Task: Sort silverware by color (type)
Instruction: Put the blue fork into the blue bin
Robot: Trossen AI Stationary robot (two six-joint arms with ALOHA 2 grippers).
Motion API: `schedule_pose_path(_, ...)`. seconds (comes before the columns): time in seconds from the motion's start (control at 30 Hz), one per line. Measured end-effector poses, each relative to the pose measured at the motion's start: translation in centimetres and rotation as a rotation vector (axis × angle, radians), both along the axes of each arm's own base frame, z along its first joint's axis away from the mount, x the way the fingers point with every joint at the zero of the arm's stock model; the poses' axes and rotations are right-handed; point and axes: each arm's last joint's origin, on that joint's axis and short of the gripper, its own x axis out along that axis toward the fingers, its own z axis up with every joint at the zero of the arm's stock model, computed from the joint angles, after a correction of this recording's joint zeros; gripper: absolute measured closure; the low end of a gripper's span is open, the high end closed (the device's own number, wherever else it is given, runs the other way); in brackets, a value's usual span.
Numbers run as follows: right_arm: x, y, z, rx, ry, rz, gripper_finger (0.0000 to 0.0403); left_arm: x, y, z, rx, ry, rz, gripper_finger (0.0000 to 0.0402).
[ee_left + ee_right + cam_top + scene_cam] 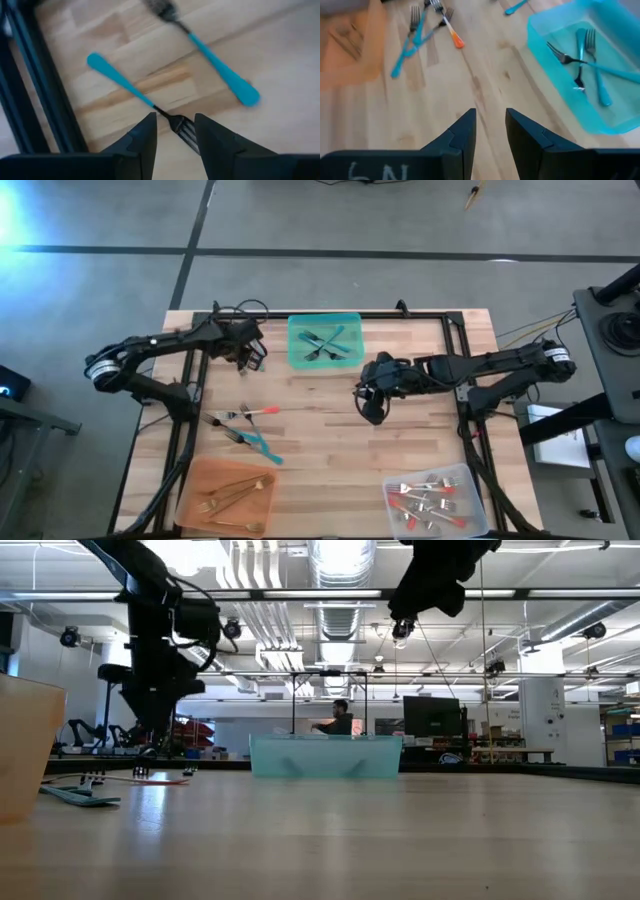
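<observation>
Loose forks [243, 426], teal and coral-handled, lie on the table [330, 430] at its left middle; more teal ones sit in the teal tray [325, 340], gold in the orange tray [226, 495], coral in the clear tray [434, 500]. Left hand [252, 358] hovers beside the teal tray, fingers apart, empty. Right hand [371, 408] hangs mid-table, also apart

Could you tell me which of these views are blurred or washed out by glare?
Left wrist view: the teal-handled forks look smeared. Right wrist view: soft, the orange tray hazy. Low view: ceiling lights bloom white, arms near silhouettes. High view: blue-white flare in the corner, the table evenly lit.
</observation>
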Motion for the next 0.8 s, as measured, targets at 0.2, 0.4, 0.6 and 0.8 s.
schedule_pose_path(0.2, -0.3, -0.1, -0.8, -0.101, 0.065, 0.09, 0.0307, -1.0, 2.4, -1.7, -0.056, 0.019, 0.22, 0.0286)
schedule_pose_path(0.4, -0.6, -0.2, -1.2, -0.172, 0.123, 0.159, 0.0307, -0.7, 3.8, -4.0, -0.147, -0.019, 0.4, 0.0286)
schedule_pose_path(0.6, -0.6, -0.2, -1.3, -0.22, 0.136, 0.207, 0.0307, 0.0, 4.2, -6.1, -0.217, 0.007, 0.428, 0.0286)
schedule_pose_path(0.8, -0.6, -0.2, -1.3, -0.232, 0.14, 0.22, 0.0307, 0.1, 4.2, -6.4, -0.217, 0.021, 0.43, 0.0286)
